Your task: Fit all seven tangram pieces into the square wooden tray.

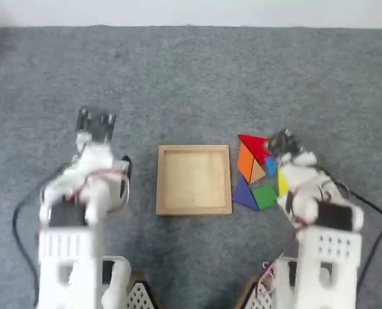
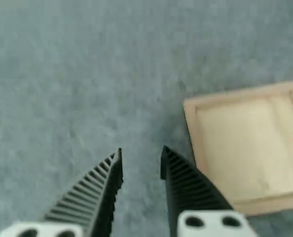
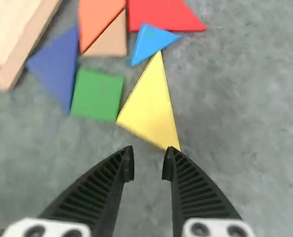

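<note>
We are seeing the tray (image 1: 193,180) lying flat on the grey carpet (image 1: 191,77) between the two arms, with nothing in it. All seven pieces are sitting in a tight cluster on the carpet just beside the tray, on the right arm's side, none of them inside.

From the right wrist we are picking out:
- the red triangle (image 3: 161,15) at the cluster's far end
- the orange piece (image 3: 97,19) touching it on the tray side
- the tan triangle (image 3: 109,44) pressed against the orange piece
- the light blue triangle (image 3: 149,39) sitting just under the red one, with its tip meeting the apex of the yellow triangle (image 3: 149,106)
- the dark blue triangle (image 3: 57,61) lying nearest the tray, just beside its corner
- the green square (image 3: 97,94) butting against the dark blue one, with a corner meeting the yellow triangle's base corner

The right gripper (image 3: 148,150) is hovering low over the carpet at the near end of the cluster. Its jaws are standing a little apart and gripping nothing. The yellow triangle's sharp tip is lying just beside one fingertip, and we are not able to tell whether they are touching.

The left gripper (image 2: 141,152) is hanging over bare carpet on the tray's other side. Its jaws are also slightly apart with nothing between them. The tray is sitting near it but apart
</note>
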Tool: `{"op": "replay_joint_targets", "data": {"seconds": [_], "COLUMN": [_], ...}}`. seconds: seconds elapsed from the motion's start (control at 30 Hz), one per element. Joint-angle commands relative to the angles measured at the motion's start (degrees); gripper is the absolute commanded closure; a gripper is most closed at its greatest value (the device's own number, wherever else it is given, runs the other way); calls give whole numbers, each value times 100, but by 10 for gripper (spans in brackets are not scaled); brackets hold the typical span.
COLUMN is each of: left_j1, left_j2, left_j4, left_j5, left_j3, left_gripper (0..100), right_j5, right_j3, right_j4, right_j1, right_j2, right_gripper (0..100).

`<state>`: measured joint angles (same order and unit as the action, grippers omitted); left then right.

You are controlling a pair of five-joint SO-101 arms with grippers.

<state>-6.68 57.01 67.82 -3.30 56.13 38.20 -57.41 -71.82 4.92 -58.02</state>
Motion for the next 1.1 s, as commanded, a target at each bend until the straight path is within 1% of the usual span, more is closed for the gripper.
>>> {"op": "replay_joint_targets", "data": {"seconds": [0.0,0.07,0.13,0.17,0.3,0.4,0.5,0.57,0.67,0.77,0.87,1.07], "left_j1": [-334,-571,-826,-941,-1301,-1407,-1468,-1495,-1495,-1495,-1495,-1495], "left_j2": [-2576,-3138,-3464,-3543,-3657,-3657,-3657,-3666,-3692,-3692,-3701,-3701], "left_j4": [-62,-352,-651,-756,-1081,-1301,-1319,-1327,-1327,-1327,-1327,-1327], "left_j5": [299,308,308,308,299,281,281,281,281,281,281,281], "left_j3": [-963,-1033,-1007,-998,-866,-681,-646,-637,-629,-629,-629,-620], "left_gripper": [873,873,873,873,873,873,873,873,873,873,873,873], "right_j5": [-413,114,536,607,378,185,62,62,141,615,870,888], "right_j3": [343,334,325,316,387,343,360,352,369,343,290,281], "right_j4": [1297,1130,971,971,1244,1235,1288,1349,1358,1367,1455,2149], "right_j1": [-84,-127,-242,-303,-690,-1042,-1174,-1130,-813,-532,-479,-488], "right_j2": [1156,1525,1930,2132,2624,2695,2738,2747,2747,2747,2853,3793], "right_gripper": [882,879,846,820,743,739,739,735,735,735,734,734]}}
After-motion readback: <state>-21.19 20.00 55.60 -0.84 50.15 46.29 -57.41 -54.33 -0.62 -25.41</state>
